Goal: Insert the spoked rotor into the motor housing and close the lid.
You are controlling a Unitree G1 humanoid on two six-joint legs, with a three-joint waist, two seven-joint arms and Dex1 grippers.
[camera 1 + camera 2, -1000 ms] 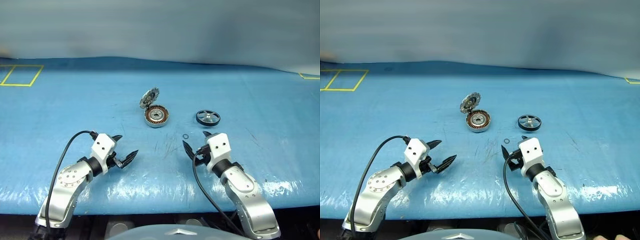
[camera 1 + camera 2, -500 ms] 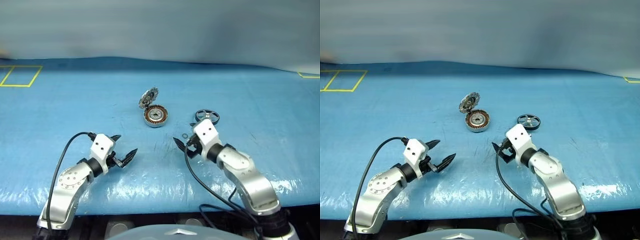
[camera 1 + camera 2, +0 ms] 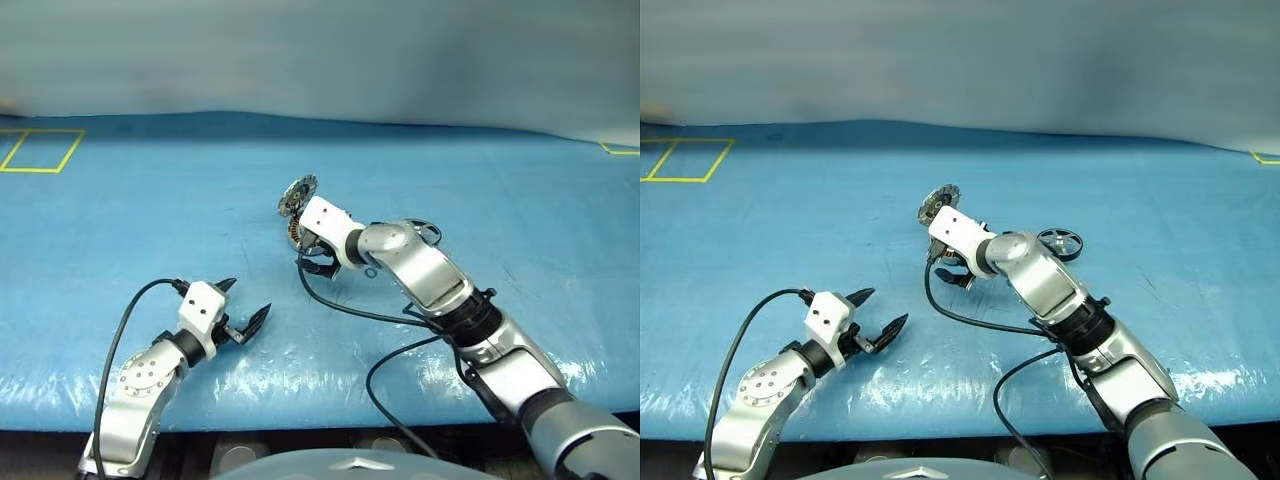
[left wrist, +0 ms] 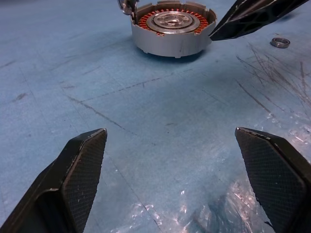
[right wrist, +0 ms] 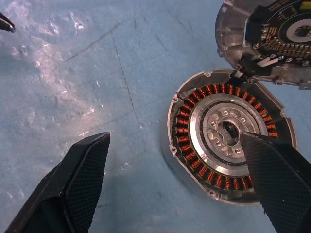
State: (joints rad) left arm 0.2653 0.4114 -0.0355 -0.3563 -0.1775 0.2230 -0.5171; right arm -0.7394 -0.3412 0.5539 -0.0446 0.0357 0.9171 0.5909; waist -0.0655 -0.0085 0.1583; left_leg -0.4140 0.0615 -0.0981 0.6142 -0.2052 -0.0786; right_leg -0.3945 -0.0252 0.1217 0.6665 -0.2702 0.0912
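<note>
While your right gripper (image 5: 175, 184) hovers wide over the motor housing (image 5: 228, 162), the lid (image 5: 272, 39) stands hinged up; your left gripper (image 3: 245, 305) waits wide, near.

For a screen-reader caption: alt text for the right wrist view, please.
The open right gripper hovers over the motor housing, copper windings ringing its silver centre, on blue sheeting. The lid stands open at the housing's edge, patterned face showing.
</note>
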